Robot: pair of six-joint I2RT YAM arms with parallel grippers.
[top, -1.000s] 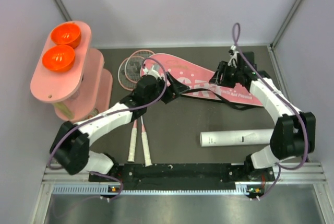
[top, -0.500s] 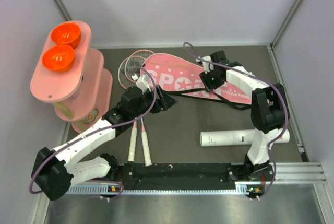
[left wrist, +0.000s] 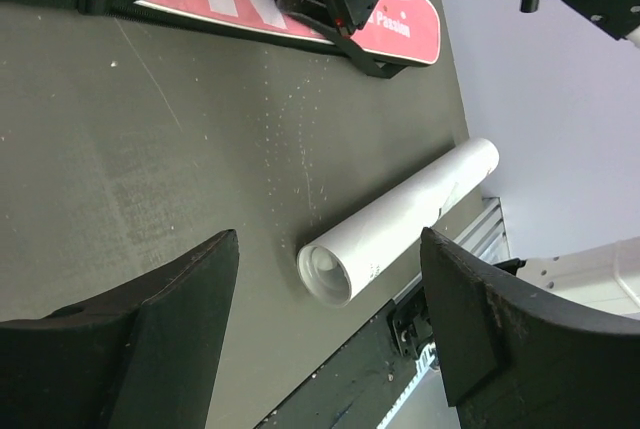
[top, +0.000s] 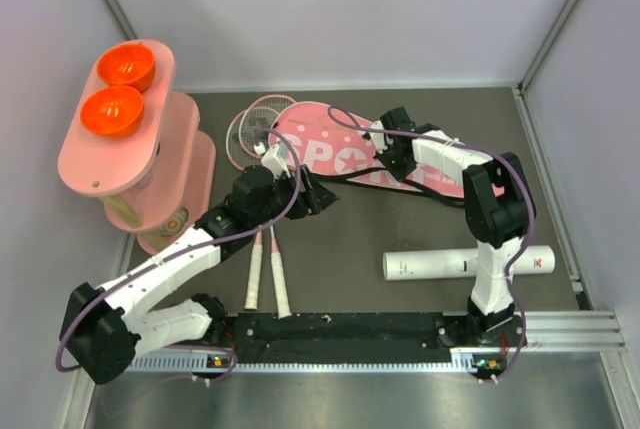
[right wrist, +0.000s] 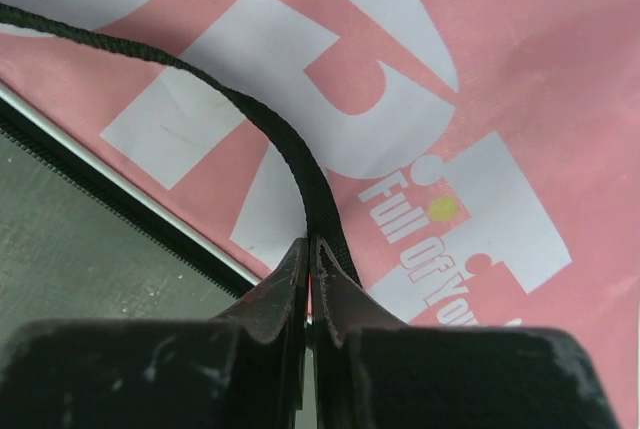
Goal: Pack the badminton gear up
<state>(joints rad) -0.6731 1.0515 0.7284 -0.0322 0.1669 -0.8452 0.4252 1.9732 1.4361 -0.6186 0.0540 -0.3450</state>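
**While the strap is pinched, draw it aside without dragging the bag**

Since the right gripper [right wrist: 310, 267] has its fingers pressed together on the black strap [right wrist: 215, 89], low over the lettered face of the pink bag [right wrist: 480, 69], the sound move is probably a slow, short pull. That would take the strap off the bag's face rather than haul the whole bag across the bench [top: 360, 229]. To its left, the left gripper [top: 316, 189] hangs spread and empty well above the bench near the bag's left end, not yet placed to steady it. Two rackets [top: 262, 131] lie left, their heads at the bag's far-left end. The white tube [top: 460, 264] lies near right.
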